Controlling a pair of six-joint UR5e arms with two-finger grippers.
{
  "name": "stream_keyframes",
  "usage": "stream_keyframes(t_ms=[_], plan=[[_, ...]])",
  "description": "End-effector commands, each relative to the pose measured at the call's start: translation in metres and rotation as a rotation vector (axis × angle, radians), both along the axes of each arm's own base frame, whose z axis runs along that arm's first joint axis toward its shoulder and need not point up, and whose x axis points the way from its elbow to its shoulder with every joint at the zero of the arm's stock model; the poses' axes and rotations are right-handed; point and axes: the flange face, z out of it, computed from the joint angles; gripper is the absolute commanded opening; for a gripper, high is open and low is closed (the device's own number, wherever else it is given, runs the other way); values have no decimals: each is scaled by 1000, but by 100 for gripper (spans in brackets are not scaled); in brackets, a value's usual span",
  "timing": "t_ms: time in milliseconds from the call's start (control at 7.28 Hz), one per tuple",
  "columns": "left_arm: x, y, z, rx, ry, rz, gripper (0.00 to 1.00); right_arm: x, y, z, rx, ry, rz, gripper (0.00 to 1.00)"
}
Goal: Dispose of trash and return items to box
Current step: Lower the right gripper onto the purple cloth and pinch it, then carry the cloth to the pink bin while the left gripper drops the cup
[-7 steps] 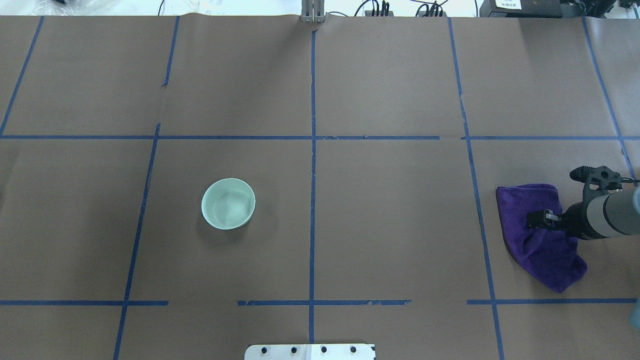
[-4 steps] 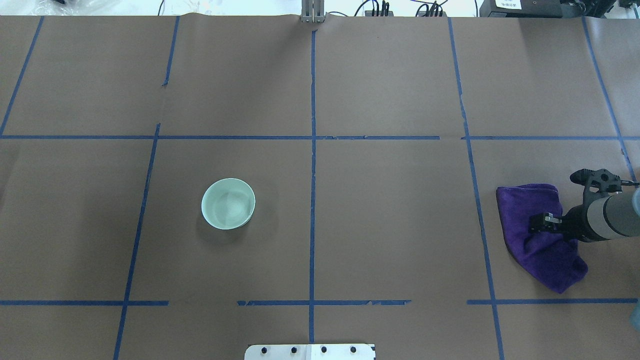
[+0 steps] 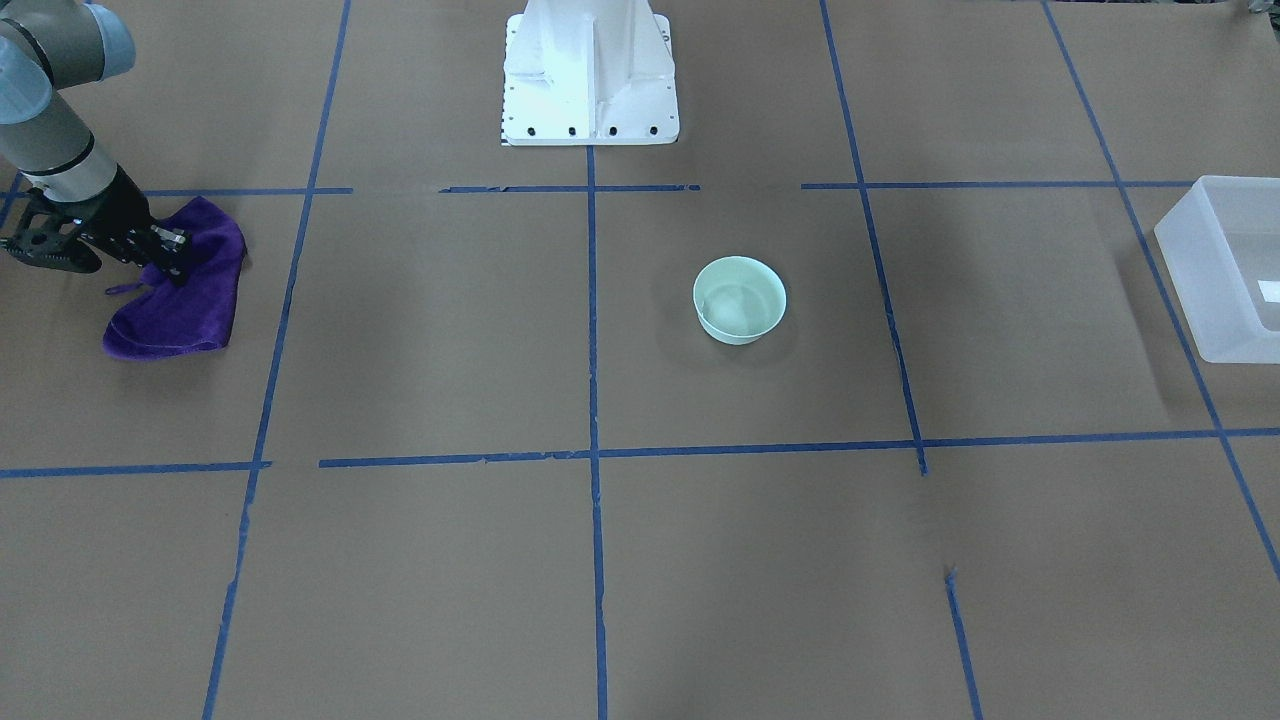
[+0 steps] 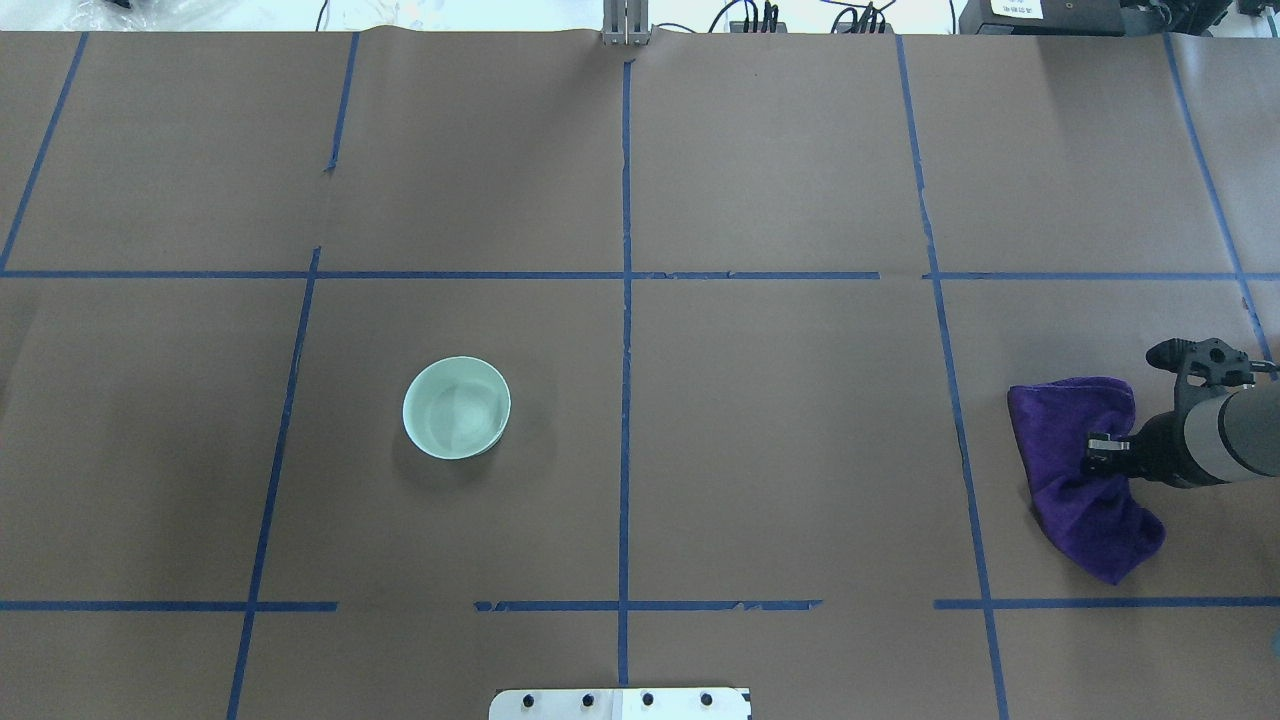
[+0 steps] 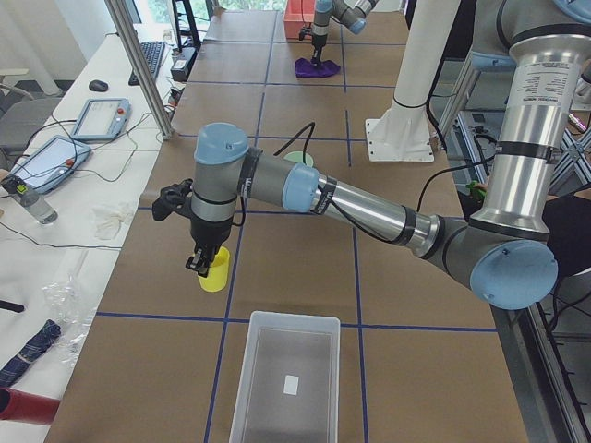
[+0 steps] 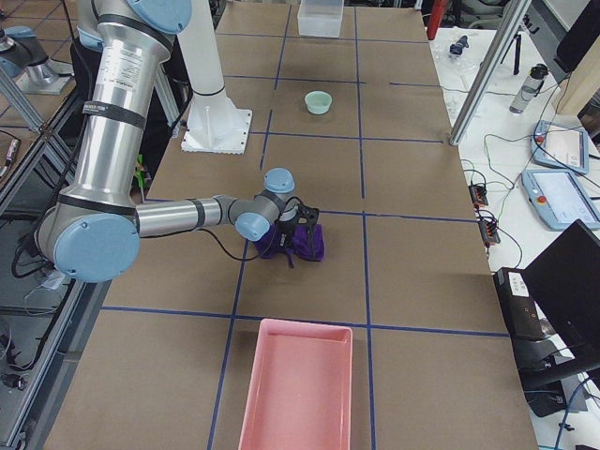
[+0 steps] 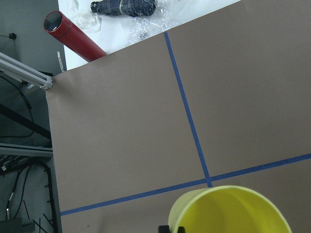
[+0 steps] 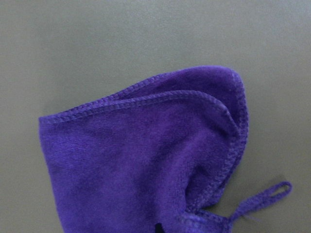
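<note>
The left gripper (image 5: 200,267) pinches the yellow cup (image 5: 216,278) by its rim near the frosted bin (image 5: 286,343); the right gripper (image 4: 1096,453) is closing on the purple cloth (image 4: 1058,432).

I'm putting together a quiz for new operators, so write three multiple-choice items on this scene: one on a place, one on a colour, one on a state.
1. Where is the mint bowl?
A. in a bin
B. on the table, apart from both arms
C. in a gripper

2. What colour is the cup at the left gripper?
A. red
B. pink
C. yellow

3. How does the purple cloth lie?
A. bunched, under the right gripper
B. spread flat, alone
C. draped over the bowl

Answers:
1 B: the overhead view shows it alone on the brown paper.
2 C: the left wrist view shows its yellow rim.
3 A: the right wrist view shows its folds gathered up.
</note>
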Motion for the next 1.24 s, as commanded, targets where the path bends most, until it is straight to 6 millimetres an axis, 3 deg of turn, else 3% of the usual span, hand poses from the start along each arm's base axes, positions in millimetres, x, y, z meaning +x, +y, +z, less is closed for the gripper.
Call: stream_keyframes(t_ms=[0, 275, 412, 549, 687, 824, 962, 1099], plan=[[-8, 3, 45, -73, 8, -2, 0, 20, 1, -25, -2, -51, 12, 0], [-7, 7, 86, -152, 24, -5, 0, 50, -12, -48, -20, -112, 53, 0], [-5, 21, 105, -188, 32, -5, 0, 75, -22, -67, -92, -143, 73, 0], [-2, 33, 118, -215, 55, -8, 0, 88, -20, -100, -126, -148, 82, 0], [5, 51, 137, -246, 118, -38, 0, 97, -19, -131, -120, -147, 96, 0], [15, 93, 170, -216, 160, -66, 0, 107, -18, -149, -108, -151, 108, 0], [24, 115, 184, -203, 171, -103, 0, 118, -21, -152, -94, -135, 113, 0], [41, 124, 192, -213, 193, -70, 0, 134, -25, -150, -54, -107, 99, 0]])
